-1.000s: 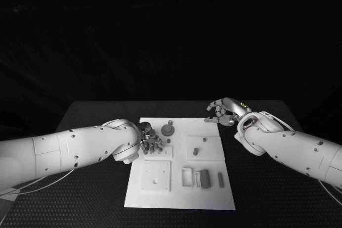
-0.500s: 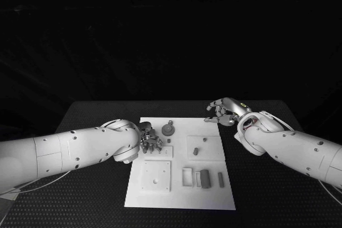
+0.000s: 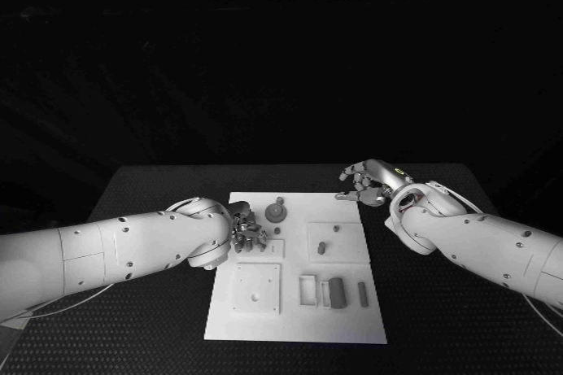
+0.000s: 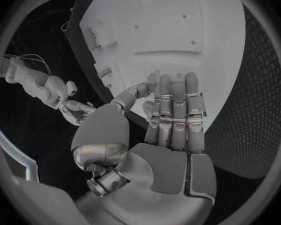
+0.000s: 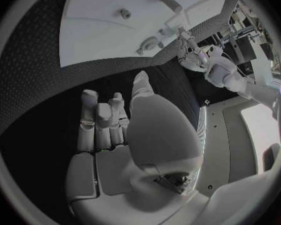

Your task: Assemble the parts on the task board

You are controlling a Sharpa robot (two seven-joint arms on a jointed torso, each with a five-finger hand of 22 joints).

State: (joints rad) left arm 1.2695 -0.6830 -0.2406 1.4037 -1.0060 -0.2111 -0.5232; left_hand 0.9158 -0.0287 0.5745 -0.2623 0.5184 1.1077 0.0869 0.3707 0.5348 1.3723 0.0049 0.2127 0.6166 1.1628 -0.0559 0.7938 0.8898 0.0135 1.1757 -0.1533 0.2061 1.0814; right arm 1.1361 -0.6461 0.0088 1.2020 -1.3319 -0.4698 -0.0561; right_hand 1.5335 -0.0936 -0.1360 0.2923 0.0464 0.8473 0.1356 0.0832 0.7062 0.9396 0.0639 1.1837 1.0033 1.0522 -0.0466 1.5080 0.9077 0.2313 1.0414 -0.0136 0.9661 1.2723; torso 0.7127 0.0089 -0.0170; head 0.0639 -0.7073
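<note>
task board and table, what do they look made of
Task board: looks like matte white plastic, smooth with moulded recesses and raised blocks; could be painted. Table: a black dotted, textured surface, probably a rubber or foam mat, seen close in the right wrist view.

The right hand [image 5: 109,150] is hovering over the black surface [image 5: 40,85], fingers [image 5: 100,120] curling emptily, near the task board [image 5: 97,35].
</note>
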